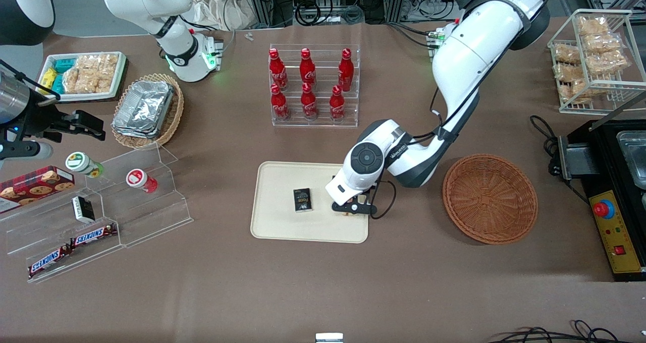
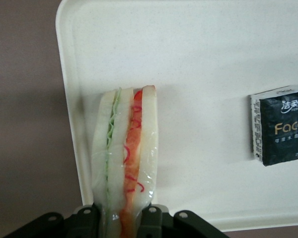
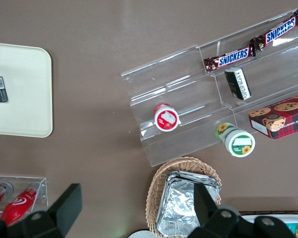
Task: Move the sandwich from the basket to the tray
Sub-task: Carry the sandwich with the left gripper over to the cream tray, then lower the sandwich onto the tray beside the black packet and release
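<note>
Over tray (image 1: 282, 222), right edge in front view: my claw (image 2: 123, 223) clamps sandwich (image 2: 126, 158) by one end, so wedge hangs down onto tray surface. Basket (image 1: 489, 199) empty. Black tissue pack (image 1: 302, 200) apart.

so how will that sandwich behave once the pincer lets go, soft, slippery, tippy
Probably soft: the sandwich is pale bread with thin filling layers, and the pincer is shut on one end. Its clear wrap looks glossy, so likely slippery. It stands on a narrow edge on the tray, so it may tip flat when released.
</note>
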Motion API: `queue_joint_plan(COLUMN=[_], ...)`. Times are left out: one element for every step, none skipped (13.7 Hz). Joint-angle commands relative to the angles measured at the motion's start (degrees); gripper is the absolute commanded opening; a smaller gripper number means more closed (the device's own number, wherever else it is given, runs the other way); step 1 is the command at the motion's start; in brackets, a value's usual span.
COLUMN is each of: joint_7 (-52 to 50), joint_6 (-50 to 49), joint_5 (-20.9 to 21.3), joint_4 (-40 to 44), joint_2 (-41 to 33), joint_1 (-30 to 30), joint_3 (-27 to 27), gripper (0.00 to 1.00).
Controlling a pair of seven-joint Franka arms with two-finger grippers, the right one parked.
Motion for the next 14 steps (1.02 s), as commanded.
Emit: queue_joint_plan(joint_7=[-0.5, -0.6, -1.1, -3.0, -4.2, -4.5, -4.7, -4.7, -4.5, -3.8, -2.3, 0.9, 4.5, 7.6], joint_6=[-0.2, -0.2, -0.2, -0.2, -0.3, -0.5, -1.4, -3.7, -7.5, -11.1, -15.0, -18.5, -21.4, -24.0], joint_5=[2.5, 2.5, 2.5, 2.5, 2.6, 2.5, 1.8, 1.3, 1.2, -0.1, -1.8, -3.5, -5.4, -6.4], joint_4=[1.6, 1.6, 1.6, 1.6, 1.6, 1.6, 1.5, 1.2, 1.3, 1.3, 1.2, 1.1, 1.1, 1.0], joint_2=[1.1, 1.3, 1.1, 0.9, 0.7, 0.4, -0.6, -2.1, -3.9, -6.0, -8.4, -11.0, -13.3, -15.4], joint_1=[-0.6, -0.6, -0.6, -0.6, -0.5, -0.2, 0.1, 0.5, 0.6, 2.0, 3.6, 4.9, 6.6, 8.8], joint_3=[0.4, 0.4, 0.4, 0.4, 0.4, 0.4, 0.4, 0.4, 0.3, 0.1, 0.0, 0.0, 0.0, 0.1], gripper=[0.31, 0.46, 0.84, 1.0, 1.0, 1.0, 1.0, 1.0, 1.0, 1.0, 1.0, 1.0, 1.0, 1.0])
